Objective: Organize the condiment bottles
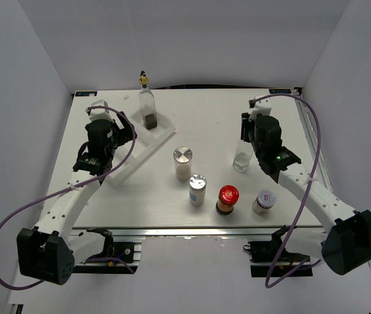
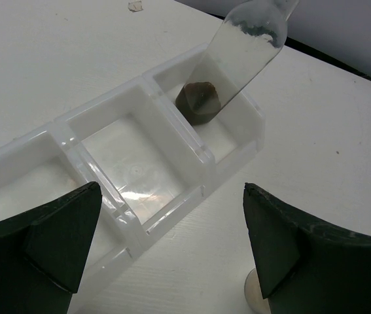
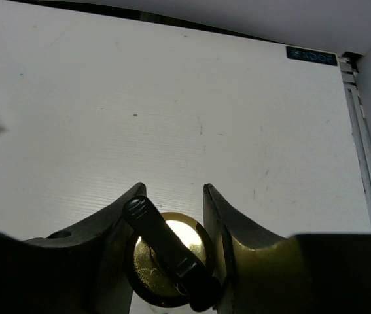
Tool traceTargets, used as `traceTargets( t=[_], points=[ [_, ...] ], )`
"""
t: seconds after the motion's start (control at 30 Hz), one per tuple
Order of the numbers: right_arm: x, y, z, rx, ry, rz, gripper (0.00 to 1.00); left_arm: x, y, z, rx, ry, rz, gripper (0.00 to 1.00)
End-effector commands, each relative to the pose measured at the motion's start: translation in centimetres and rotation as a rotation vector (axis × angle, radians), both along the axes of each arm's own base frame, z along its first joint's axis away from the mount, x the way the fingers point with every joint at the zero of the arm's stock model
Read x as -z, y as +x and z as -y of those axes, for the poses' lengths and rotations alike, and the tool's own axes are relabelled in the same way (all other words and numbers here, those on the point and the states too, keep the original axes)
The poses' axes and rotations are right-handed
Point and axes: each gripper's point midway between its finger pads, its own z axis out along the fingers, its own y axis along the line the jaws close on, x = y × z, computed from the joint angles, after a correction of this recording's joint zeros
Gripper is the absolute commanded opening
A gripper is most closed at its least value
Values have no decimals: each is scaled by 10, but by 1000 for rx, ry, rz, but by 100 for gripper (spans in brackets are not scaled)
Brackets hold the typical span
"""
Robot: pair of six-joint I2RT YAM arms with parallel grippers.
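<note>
Right claw (image 3: 172, 199) pinches the cruet (image 3: 147, 261) by its pourer, between both fingers.

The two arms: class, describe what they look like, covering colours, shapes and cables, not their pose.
The left arm and right arm both have white links between bulky black joint housings. A thin purple cable loops loosely alongside each arm. The left gripper has matte black, wedge-shaped fingers; no markings are legible.

Cruet (image 2: 232, 60) in end compartment of rack (image 2: 178, 139), standing upright.
</note>
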Motion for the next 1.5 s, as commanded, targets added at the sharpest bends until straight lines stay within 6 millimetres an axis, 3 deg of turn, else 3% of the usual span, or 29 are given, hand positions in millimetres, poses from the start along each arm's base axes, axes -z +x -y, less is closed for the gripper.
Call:
traceTargets(
  t=[0.0, 0.07, 0.13, 0.17, 0.2, 0.47, 0.5, 0.53, 0.57, 0.6, 0.63, 0.67, 0.7, 0.73, 0.77, 1.03, 1.07, 1.1, 1.13, 1.23, 1.47],
  points=[
    [-78, 14, -35, -167, 68, 180, 0, -11, -4, -5, -24, 6, 26, 98],
    [-103, 16, -60, -288, 91, 213, 0, -9, -6, -7, -32, 9, 20, 98],
    [-106, 22, -80, -361, 85, 212, 0, -8, -7, -10, -48, 11, 21, 98],
    [-125, 24, -87, -384, 94, 246, 0, -8, -8, -11, -51, 12, 20, 98],
    [-119, 30, -100, -406, 70, 228, 0, -8, -8, -13, -63, 15, 19, 98],
    [-168, 56, -170, -538, 43, 329, 0, -7, -11, -20, -96, 29, 12, 98],
    [-159, 63, -185, -564, 38, 313, 0, -7, -11, -21, -102, 30, 10, 98],
    [-180, 63, -193, -591, 53, 351, 0, -6, -10, -24, -122, 33, 7, 98],
    [-168, 69, -209, -611, 47, 327, 0, -6, -11, -27, -140, 34, 5, 98],
    [-170, 73, -215, -618, 47, 330, 0, -7, -11, -30, -159, 35, 6, 98],
    [-193, 70, -226, -657, 64, 374, 0, -7, -11, -33, -177, 34, 5, 98],
    [-178, 76, -241, -678, 54, 343, 0, -8, -12, -36, -191, 35, 8, 98],
    [-181, 78, -248, -687, 55, 350, 0, -9, -12, -38, -198, 33, 11, 98],
    [-201, 77, -253, -699, 70, 391, 0, -9, -11, -40, -204, 30, 15, 98],
    [-187, 85, -264, -708, 65, 366, 0, -9, -12, -41, -204, 30, 15, 98],
    [-194, 98, -313, -780, 111, 456, 0, -5, -12, -53, -233, 30, 10, 98],
    [-185, 102, -319, -787, 113, 450, 0, -5, -11, -54, -233, 32, 10, 98],
    [-193, 104, -321, -785, 132, 477, 0, -4, -11, -55, -234, 34, 8, 98],
    [-186, 108, -326, -788, 134, 473, 0, -4, -11, -55, -235, 36, 6, 98],
    [-189, 110, -332, -794, 152, 513, 0, -3, -11, -57, -237, 36, 7, 98],
    [-172, 122, -347, -785, 190, 532, 0, 2, -8, -58, -234, 32, -3, 98]
  ],
)
